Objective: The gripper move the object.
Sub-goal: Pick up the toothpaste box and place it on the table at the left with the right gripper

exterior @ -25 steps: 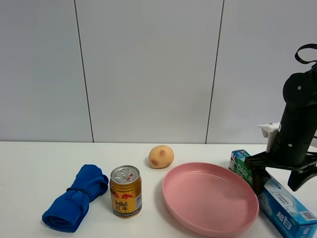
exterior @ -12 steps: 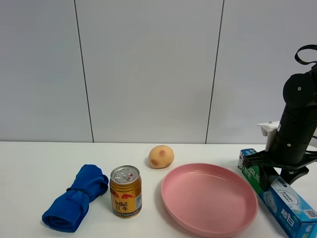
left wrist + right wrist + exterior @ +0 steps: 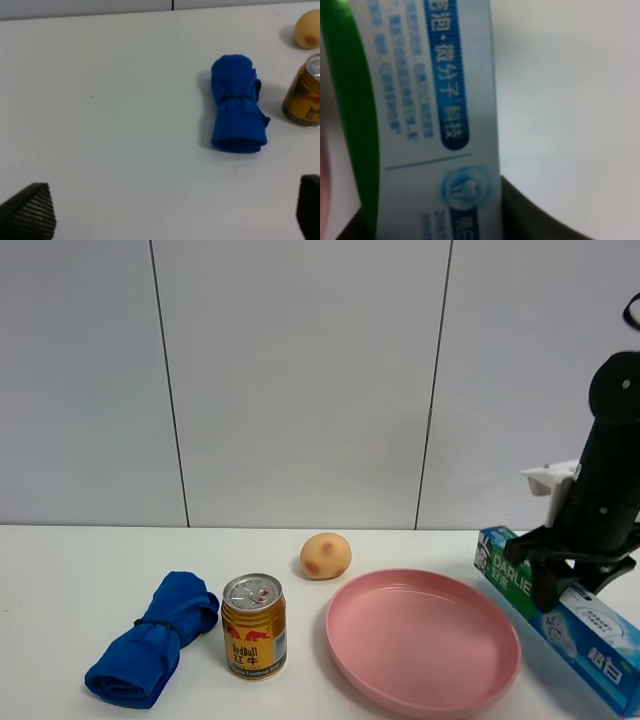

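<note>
Gripping the long green-and-blue cardboard toothpaste box point(image 3: 506, 575) just beside the round pink plate point(image 3: 420, 636), the black right claw point(image 3: 566, 590) stands closed, while the left claw point(image 3: 168, 214) gapes wide, empty.

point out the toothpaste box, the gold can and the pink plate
toothpaste box point(image 3: 585, 635), exterior high view, on its light blue top face
gold can point(image 3: 254, 632), exterior high view, on the front label
pink plate point(image 3: 422, 642), exterior high view, on its bare middle
</note>
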Motion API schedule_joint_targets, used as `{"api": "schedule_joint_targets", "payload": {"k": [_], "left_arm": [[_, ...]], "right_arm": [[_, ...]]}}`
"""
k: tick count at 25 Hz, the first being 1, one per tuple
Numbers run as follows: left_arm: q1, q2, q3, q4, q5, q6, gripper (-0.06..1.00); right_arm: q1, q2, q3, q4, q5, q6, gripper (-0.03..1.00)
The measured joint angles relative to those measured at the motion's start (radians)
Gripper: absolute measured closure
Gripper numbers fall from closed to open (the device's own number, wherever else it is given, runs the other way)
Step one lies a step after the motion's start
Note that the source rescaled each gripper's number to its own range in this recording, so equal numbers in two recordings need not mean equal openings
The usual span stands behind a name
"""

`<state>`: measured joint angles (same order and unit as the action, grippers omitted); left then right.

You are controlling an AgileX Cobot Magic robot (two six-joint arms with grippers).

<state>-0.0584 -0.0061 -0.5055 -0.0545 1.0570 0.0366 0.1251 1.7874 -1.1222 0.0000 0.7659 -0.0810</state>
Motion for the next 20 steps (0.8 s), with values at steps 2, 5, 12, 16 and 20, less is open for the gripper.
{"api": "schedule_joint_targets", "payload": {"k": [2, 5, 12, 16, 20], "left_arm": [[0.000, 0.000, 0.000, 0.000, 0.000, 0.000, -0.06], [0.000, 0.000, 0.000, 0.000, 0.000, 0.000, -0.06], [0.000, 0.000, 0.000, 0.000, 0.000, 0.000, -0.06], [0.000, 0.000, 0.000, 0.000, 0.000, 0.000, -0.06], [0.000, 0.000, 0.000, 0.000, 0.000, 0.001, -0.06]], "right_arm": [[0.000, -0.076, -0.015, 0.044, 0.046, -0.102, 0.97], [0.025, -0.173, -0.092, 0.085, 0.164, -0.241, 0.97], [0.188, -0.226, -0.445, 0.117, 0.392, -0.437, 0.97], [0.298, -0.130, -0.708, 0.116, 0.455, -0.451, 0.97], [0.396, 0.034, -0.964, 0.064, 0.467, -0.464, 0.97]]}}
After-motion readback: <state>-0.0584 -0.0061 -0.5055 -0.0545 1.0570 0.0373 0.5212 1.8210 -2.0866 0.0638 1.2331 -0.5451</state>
